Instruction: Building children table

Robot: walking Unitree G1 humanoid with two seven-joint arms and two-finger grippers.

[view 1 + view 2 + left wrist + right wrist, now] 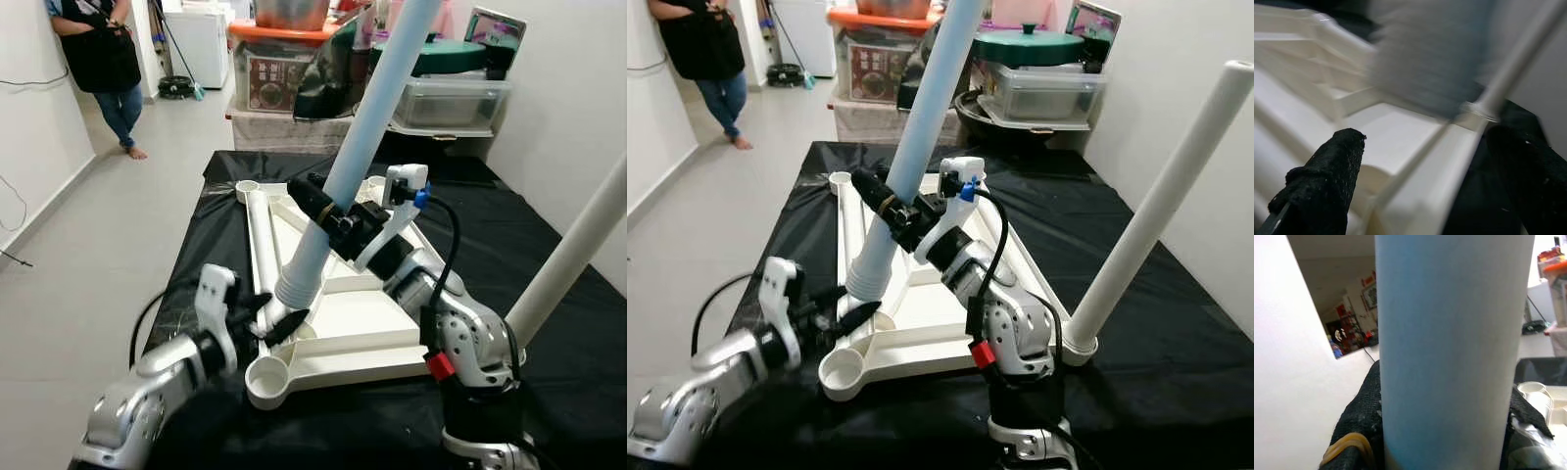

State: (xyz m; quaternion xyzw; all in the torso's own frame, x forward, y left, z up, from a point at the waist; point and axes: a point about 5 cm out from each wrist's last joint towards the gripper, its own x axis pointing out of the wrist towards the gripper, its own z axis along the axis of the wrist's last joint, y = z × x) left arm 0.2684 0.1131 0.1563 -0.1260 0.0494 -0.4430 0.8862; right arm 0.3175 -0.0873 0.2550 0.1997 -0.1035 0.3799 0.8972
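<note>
Black sheeting [549, 245] covers the work surface, and on it lies a white children's table top [353, 328] turned upside down, its ribbed underside and round corner sockets facing up. One white leg [1161, 201] already stands in the socket at the robot's near right corner, leaning slightly. The right gripper [328, 217] is clamped around a pale blue leg [367, 137] partway up its length, the black fingers pressed to either side of the tube, as the right wrist view shows close up. That leg is tilted, its top leaning away toward the far side, and its ribbed lower end [297, 286] sits over the table top's underside just beyond the empty near left socket [267, 380], not in it. The left gripper [269, 318] reaches in low beside that lower end with its fingers [1327, 186] spread apart and gripping nothing; the blue leg's base shows blurred between them in the left wrist view. Another empty socket [247, 187] is at the far left corner. Behind the surface are stacked plastic storage boxes [446, 103] with a green lid [1034, 44] on top, and a person [103, 59] in dark clothes and jeans stands on the tiled floor [127, 235] by the left wall.
</note>
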